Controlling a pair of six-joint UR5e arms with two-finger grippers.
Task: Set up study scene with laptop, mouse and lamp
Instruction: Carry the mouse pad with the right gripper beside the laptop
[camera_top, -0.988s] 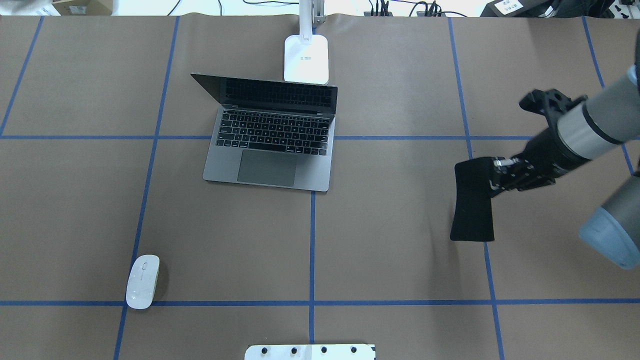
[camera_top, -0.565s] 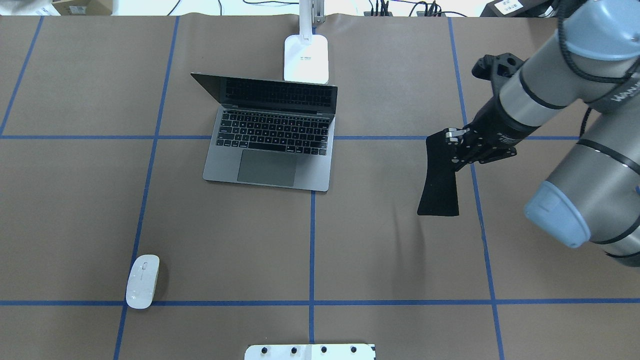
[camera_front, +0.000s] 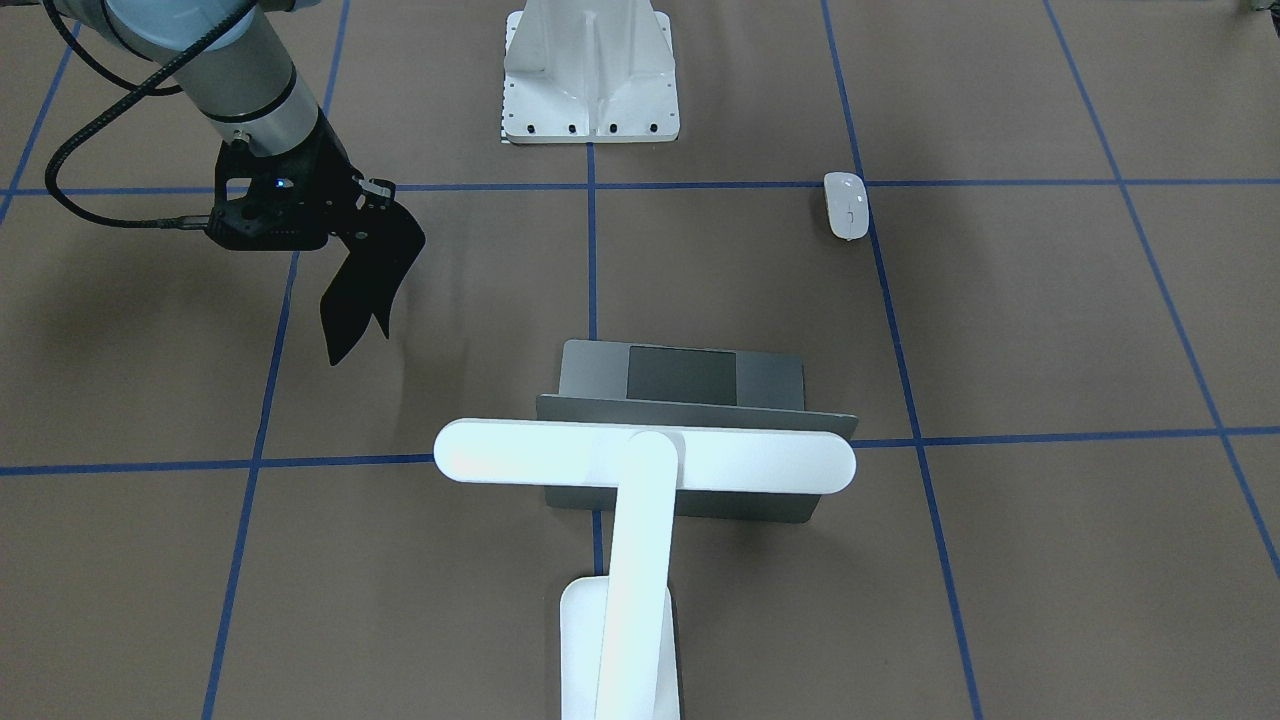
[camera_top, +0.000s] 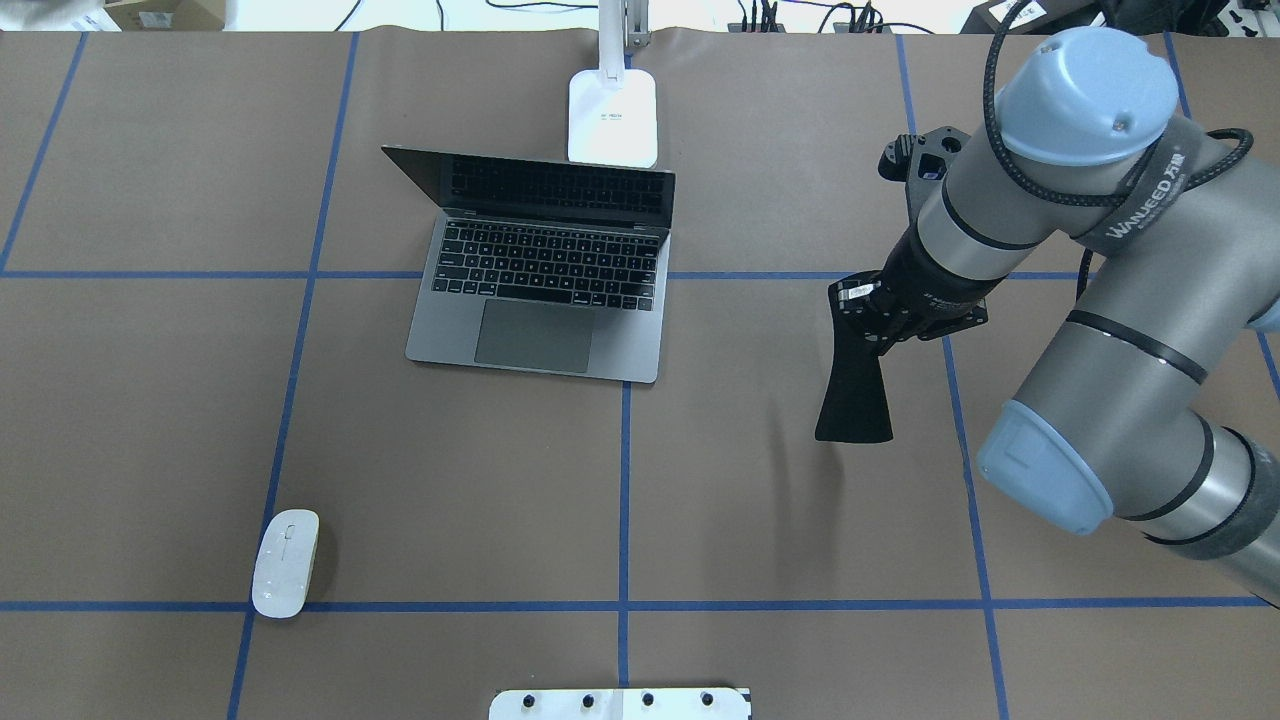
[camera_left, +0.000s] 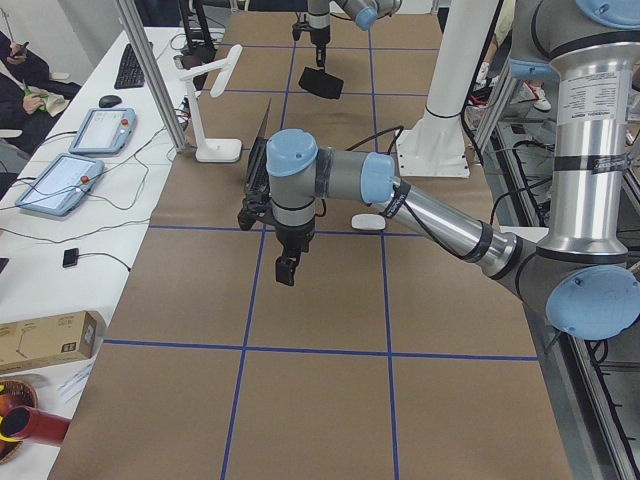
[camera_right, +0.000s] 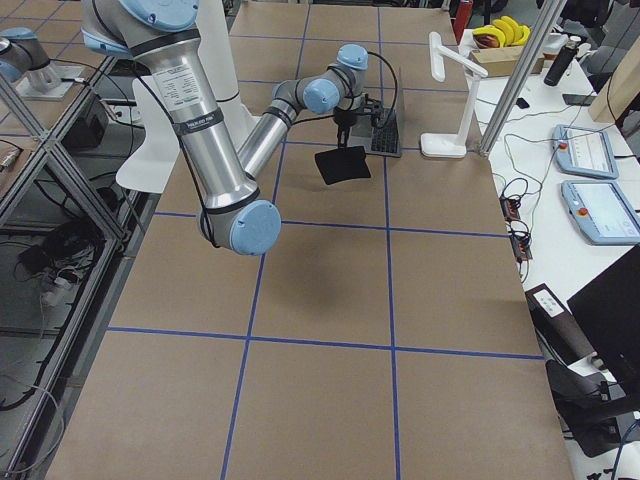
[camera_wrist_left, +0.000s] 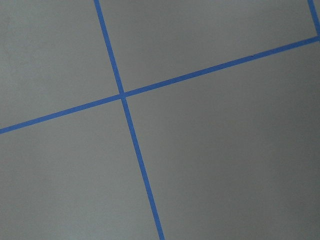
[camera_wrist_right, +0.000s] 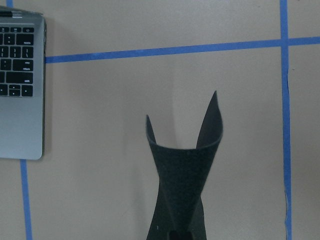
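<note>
The open grey laptop (camera_top: 540, 280) sits at the table's middle back, and also shows in the front view (camera_front: 690, 380) and the right wrist view (camera_wrist_right: 20, 90). The white lamp stands behind it on its base (camera_top: 612, 115), its light bar (camera_front: 645, 455) over the lid. The white mouse (camera_top: 286, 563) lies at the front left, far from both grippers. My right gripper (camera_top: 865, 315) is shut on a black mouse pad (camera_top: 855, 400) that hangs curled above the table, right of the laptop. My left gripper (camera_left: 287, 270) shows only in the left side view; I cannot tell its state.
A white ribbed pedestal (camera_front: 590, 70) stands at the robot's edge of the table. Blue tape lines (camera_wrist_left: 122, 95) cross the brown table cover. The left wrist view shows only bare cover.
My right arm has swung left toward the laptop, carrying the black mouse pad with it. The laptop, mouse and lamp have not moved.
</note>
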